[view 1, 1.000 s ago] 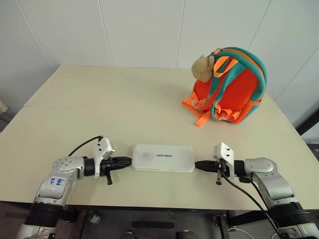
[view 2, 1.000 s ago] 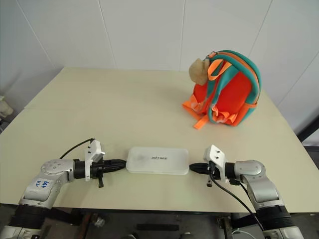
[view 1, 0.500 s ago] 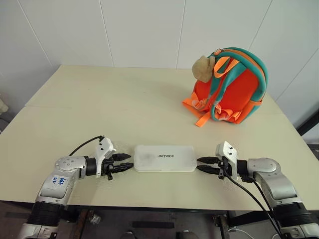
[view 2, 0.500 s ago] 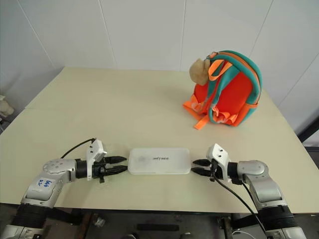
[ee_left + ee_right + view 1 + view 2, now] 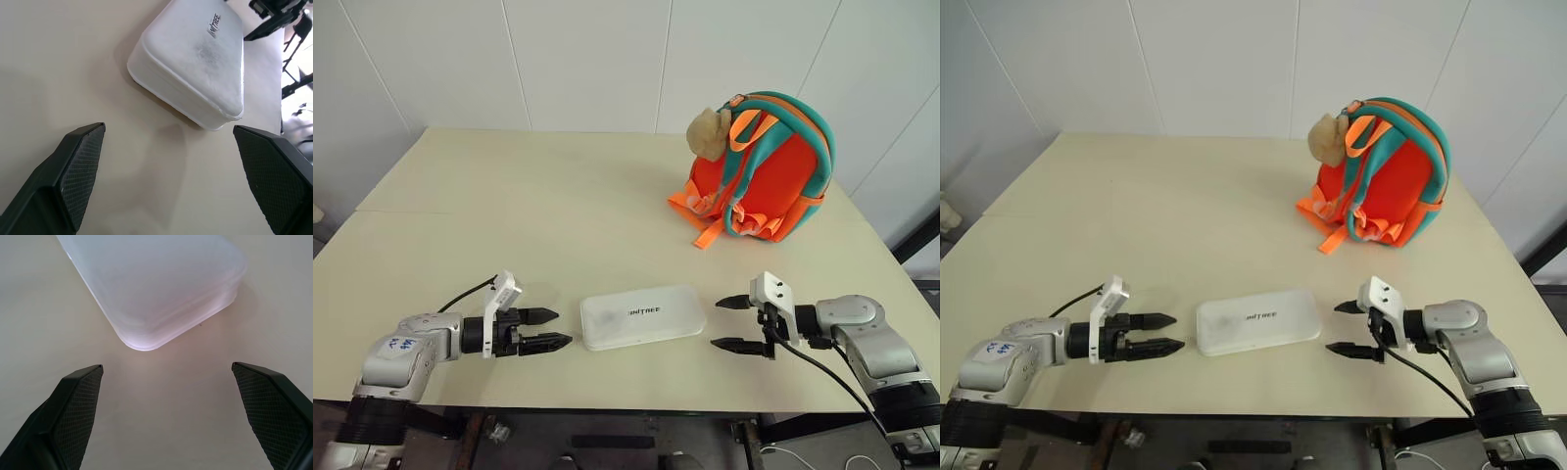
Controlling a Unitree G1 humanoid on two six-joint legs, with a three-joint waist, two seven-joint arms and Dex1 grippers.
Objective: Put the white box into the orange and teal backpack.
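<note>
Left gripper (image 5: 546,329) fingers spread wide, grasping nothing, just beside the left end of the white box (image 5: 642,315). Right gripper (image 5: 734,323) fingers also spread, empty, near the right end. Box flat on the table (image 5: 558,215), slightly skewed, touching neither. Orange and teal backpack (image 5: 762,168) upright far right, well apart, opening not visible. Risk: skewed box gets uneven end contact, pivots or slips out during a two-sided squeeze; a closed backpack would block insertion.

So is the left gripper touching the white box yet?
Apart. The left wrist view shows bare table between the left gripper and the white box.
</note>
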